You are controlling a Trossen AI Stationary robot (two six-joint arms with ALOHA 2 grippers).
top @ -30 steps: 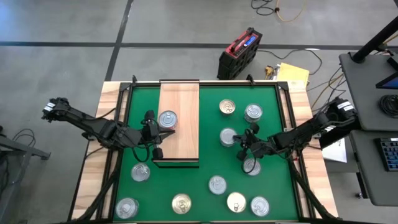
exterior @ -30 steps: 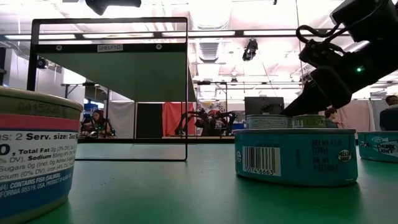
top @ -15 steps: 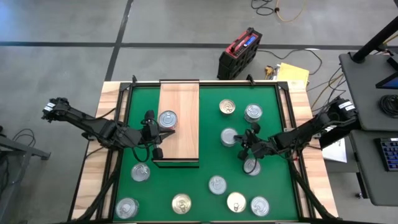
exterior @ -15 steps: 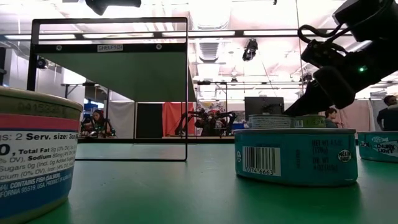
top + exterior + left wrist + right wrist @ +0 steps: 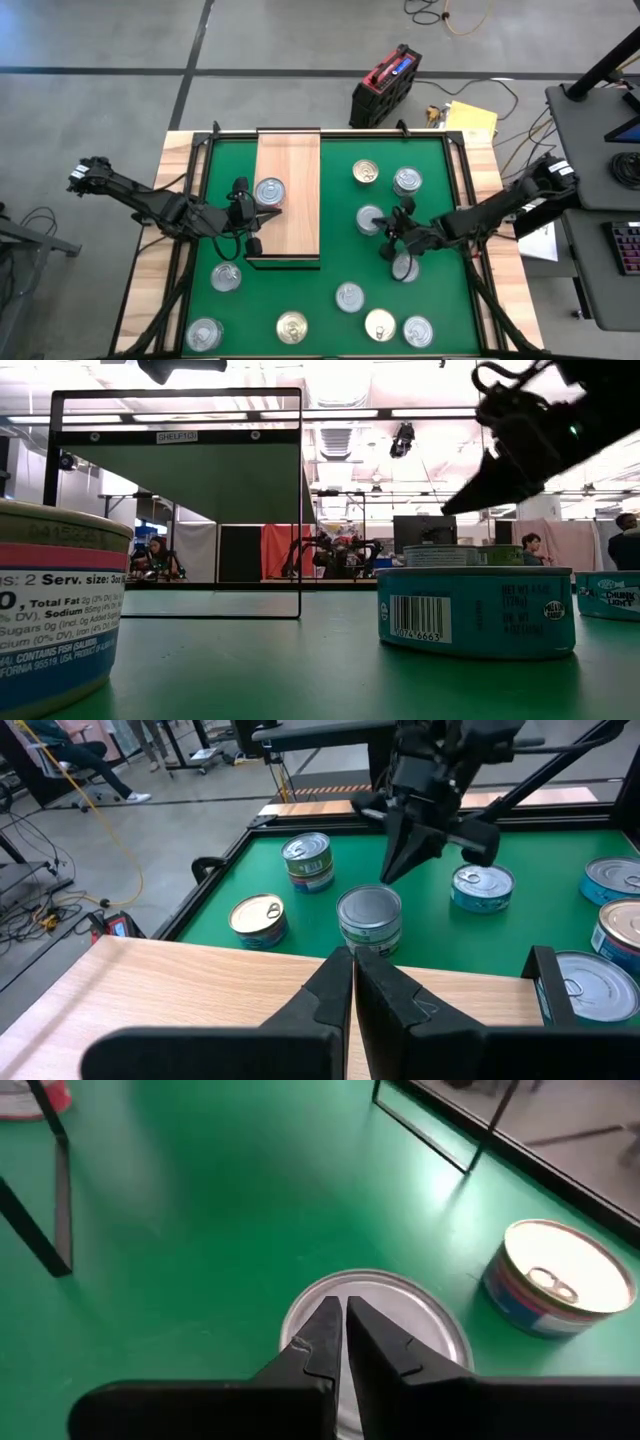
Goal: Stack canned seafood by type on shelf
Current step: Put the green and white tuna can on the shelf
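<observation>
The shelf (image 5: 290,170) is a pale wooden board on a black frame at the mat's far left. One silver-lidded can (image 5: 269,191) stands on it. My left gripper (image 5: 252,207) hovers shut over the board (image 5: 180,990), beside that can (image 5: 590,982). My right gripper (image 5: 388,238) is shut and hangs above a silver-lidded can (image 5: 400,1330) on the green mat (image 5: 330,250); the low view shows its tip (image 5: 447,510) well clear of the can tops. Several other cans lie scattered over the mat.
A gold-lidded can (image 5: 560,1275) stands close to the one under my right gripper. Several more cans sit along the mat's near edge (image 5: 292,326) and far right (image 5: 407,181). A teal-labelled can (image 5: 475,610) stands near the low camera. People sit in the room behind.
My right gripper has risen, still shut, from about the height of the can tops to well above them. The can beneath it has shifted slightly to the right, and the other cans have stayed where they were.
</observation>
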